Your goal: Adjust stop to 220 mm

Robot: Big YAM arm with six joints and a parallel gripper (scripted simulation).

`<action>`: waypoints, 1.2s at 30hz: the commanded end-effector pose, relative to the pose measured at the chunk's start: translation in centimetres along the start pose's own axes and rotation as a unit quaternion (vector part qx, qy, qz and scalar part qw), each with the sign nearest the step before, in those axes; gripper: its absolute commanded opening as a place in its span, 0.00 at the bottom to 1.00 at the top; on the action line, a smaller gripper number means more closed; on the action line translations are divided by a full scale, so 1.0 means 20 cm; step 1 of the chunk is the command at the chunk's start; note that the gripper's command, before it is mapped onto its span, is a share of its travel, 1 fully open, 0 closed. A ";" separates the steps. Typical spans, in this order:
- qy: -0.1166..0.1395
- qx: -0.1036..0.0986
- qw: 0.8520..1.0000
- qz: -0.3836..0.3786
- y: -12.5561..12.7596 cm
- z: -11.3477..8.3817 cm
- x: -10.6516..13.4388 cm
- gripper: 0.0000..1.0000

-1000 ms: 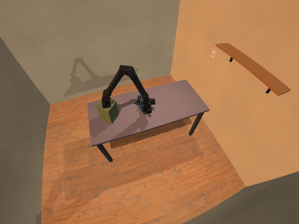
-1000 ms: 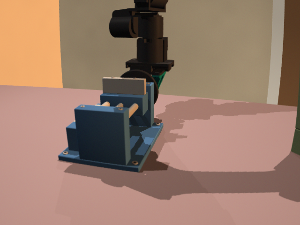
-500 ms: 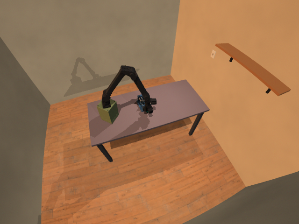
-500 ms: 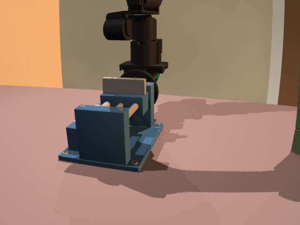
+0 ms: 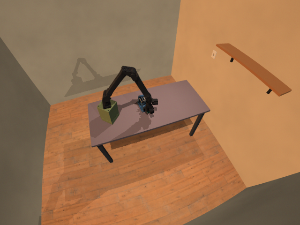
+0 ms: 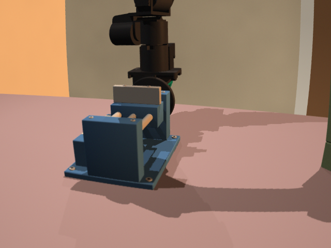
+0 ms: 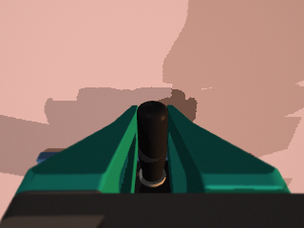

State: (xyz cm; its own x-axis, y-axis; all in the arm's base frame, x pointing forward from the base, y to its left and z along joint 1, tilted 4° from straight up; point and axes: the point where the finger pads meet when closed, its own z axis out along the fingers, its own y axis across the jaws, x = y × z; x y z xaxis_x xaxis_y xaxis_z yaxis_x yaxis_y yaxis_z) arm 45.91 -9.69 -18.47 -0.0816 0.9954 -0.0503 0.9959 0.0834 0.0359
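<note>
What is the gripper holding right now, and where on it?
The handwheel's black crank handle, pinched along its sides between the green fingers.

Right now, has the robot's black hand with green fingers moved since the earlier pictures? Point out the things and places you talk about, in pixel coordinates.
Yes, the hand (image 5: 148,112) (image 6: 170,83) (image 7: 152,115) has shifted left in the exterior view, judged against the blue stand's upright front plate (image 5: 140,96) (image 6: 113,149).
</note>
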 end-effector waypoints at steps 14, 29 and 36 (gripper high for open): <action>-0.004 -0.017 1.000 0.001 0.18 -0.02 0.00 0.06; -0.004 -0.019 1.000 0.001 0.24 -0.04 0.00 0.06; -0.006 -0.028 1.000 0.001 0.29 -0.07 0.00 0.06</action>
State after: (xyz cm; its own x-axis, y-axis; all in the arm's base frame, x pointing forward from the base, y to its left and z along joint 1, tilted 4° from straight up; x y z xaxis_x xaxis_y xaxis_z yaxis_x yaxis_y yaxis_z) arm 47.26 -9.56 -18.08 -0.0800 0.9957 -0.0468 0.9967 0.0807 0.0123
